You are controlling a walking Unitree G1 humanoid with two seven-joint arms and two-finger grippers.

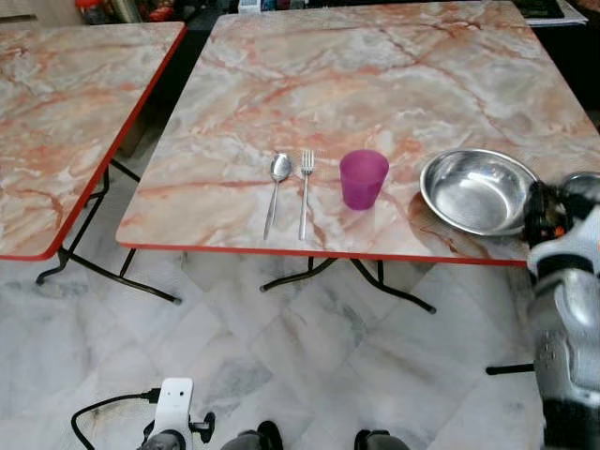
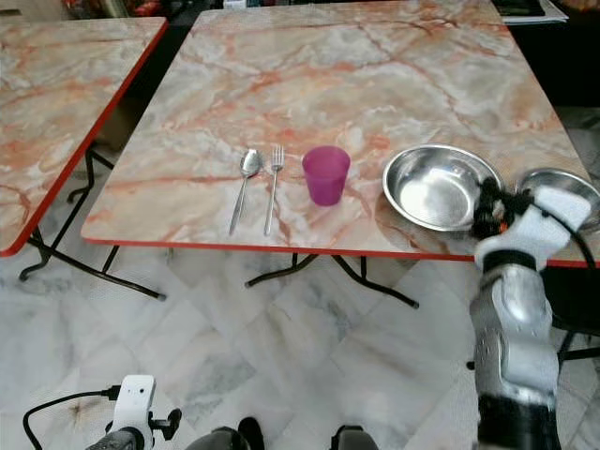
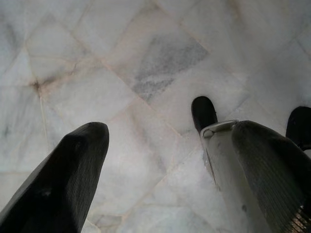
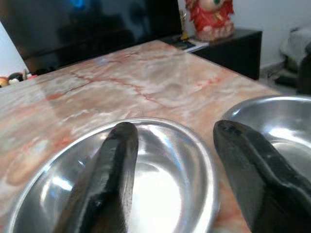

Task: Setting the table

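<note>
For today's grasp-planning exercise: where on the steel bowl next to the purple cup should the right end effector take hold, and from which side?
Grip the steel bowl by its thin rim on the side facing the other steel bowl, one finger inside and one outside. The bowl sits upright with a flared lip, and the right end effector is open over that right rim, with the purple cup clear on the far side.

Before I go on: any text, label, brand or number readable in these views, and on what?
None readable.
purple cup: plain.
spoon, fork, near steel bowl: no markings visible.
papers past the table's far corner: too small and blurred to read.
</note>
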